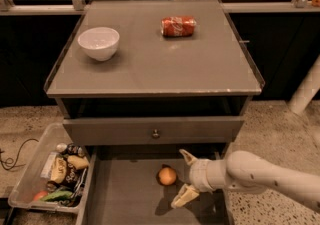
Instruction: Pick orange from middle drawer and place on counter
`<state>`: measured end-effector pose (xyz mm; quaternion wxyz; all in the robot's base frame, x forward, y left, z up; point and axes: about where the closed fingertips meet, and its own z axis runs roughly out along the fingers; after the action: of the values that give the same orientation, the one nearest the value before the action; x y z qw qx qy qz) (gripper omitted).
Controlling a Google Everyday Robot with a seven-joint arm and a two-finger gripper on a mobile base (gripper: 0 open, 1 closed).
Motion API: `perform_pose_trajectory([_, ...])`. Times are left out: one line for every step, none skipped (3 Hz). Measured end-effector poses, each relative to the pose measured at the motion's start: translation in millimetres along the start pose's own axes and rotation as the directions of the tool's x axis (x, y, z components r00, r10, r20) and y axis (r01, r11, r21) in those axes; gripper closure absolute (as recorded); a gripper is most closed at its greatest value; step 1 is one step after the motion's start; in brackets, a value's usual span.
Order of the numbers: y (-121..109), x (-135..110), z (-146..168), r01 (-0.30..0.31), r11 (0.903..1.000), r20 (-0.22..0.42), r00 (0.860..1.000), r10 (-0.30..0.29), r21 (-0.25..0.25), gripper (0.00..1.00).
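Sitting on the middle drawer [125, 196] floor, the smooth round orange [167, 176] lies free, and at its 3 o'clock I see my gripper [184, 178] spread wide, holding nothing, counter [150, 66] at 12.

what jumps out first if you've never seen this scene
The orange lies alone in the open middle drawer, bottom centre. Just right of it hangs the gripper, fingers spread open toward the fruit, not touching it. Up on the counter, a white bowl stands left and a red can lies at the back.
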<state>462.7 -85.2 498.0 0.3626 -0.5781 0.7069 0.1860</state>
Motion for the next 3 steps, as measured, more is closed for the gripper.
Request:
perform_pose_trajectory([4.3,6.7,33.3,0.016,0.9995,-0.012,1.0,-0.017,-0.028,0.0])
perform_pose_trajectory([4.7,14.7,56.8,0.03,0.9986,-0.015,0.999,-0.03,-0.044,0.0])
perform_pose_trajectory([-6.3,30.2,73.3,0.04,0.9981,-0.013,0.999,-0.04,-0.048,0.0])
